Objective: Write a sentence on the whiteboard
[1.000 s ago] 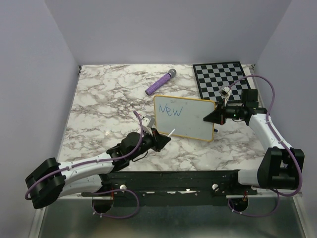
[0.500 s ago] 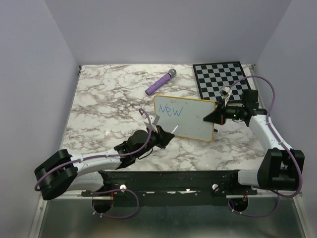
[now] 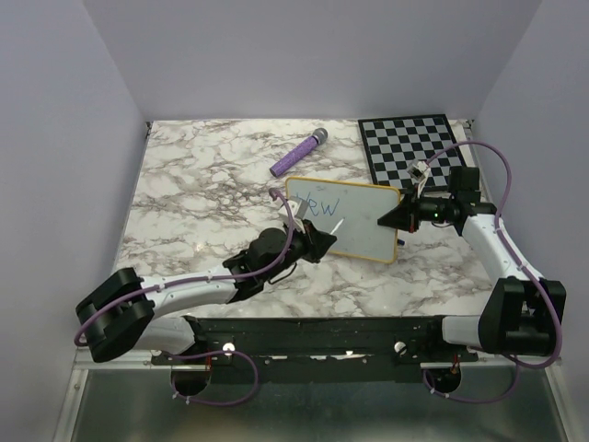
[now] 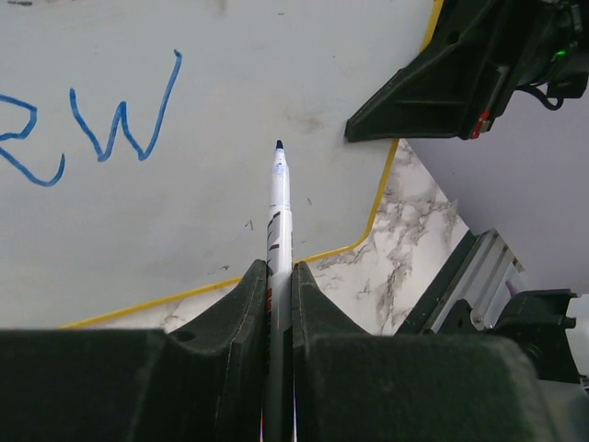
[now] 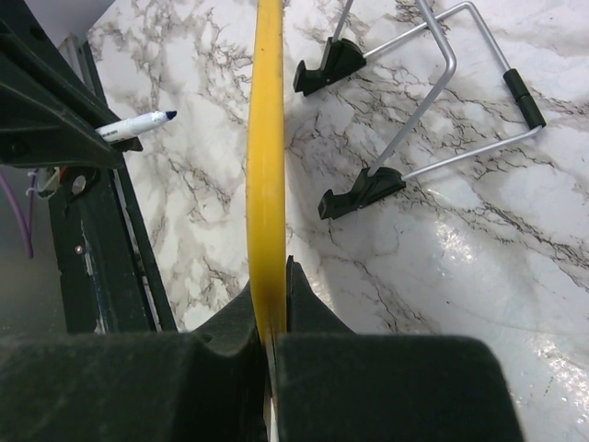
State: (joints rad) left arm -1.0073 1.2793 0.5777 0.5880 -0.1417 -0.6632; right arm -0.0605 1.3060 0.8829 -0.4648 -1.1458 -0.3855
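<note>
While my right pincer clamps the whiteboard's right edge, my left pincer grips a marker, tip right of the blue lettering.

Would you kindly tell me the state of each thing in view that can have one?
whiteboard: held up off its stand, right edge clamped.
sentence: unfinished, only a few blue letters show.
marker: uncapped, tip just off the whiteboard.
left gripper: shut on marker.
right gripper: shut on whiteboard.
stand: unfolded behind the whiteboard.
purple tube: lying flat, untouched.
</note>
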